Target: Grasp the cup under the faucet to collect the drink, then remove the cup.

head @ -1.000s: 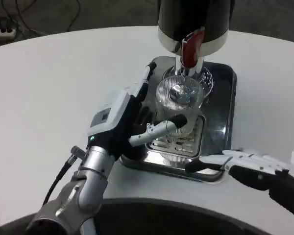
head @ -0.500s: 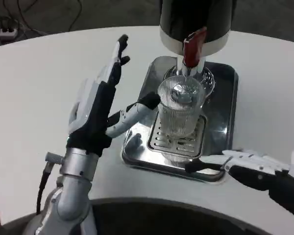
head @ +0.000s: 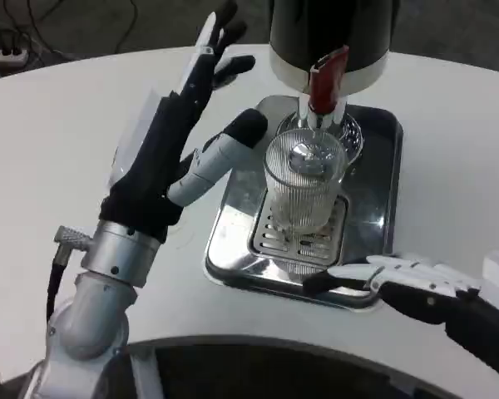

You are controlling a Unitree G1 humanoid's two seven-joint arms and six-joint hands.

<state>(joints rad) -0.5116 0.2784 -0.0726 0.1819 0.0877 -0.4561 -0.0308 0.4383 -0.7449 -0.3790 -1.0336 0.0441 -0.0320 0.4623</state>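
Note:
A clear ribbed cup point(head: 305, 184) stands upright on the grate of the metal drip tray point(head: 374, 216), right under the faucet with the red lever point(head: 326, 79) of the black dispenser point(head: 333, 33). My left hand point(head: 176, 137) is raised to the left of the cup, fingers spread and empty, its thumb pointing toward the cup without touching it. My right hand point(head: 399, 281) hovers over the tray's front right corner, fingers stretched out, holding nothing.
The white round table point(head: 58, 150) spreads out to the left and right of the tray. A power strip point(head: 4, 51) lies on the floor at the far left.
My left hand has lifted up and back to the left, its fingers still spread. The cup stays under the faucet. My right hand has barely shifted.

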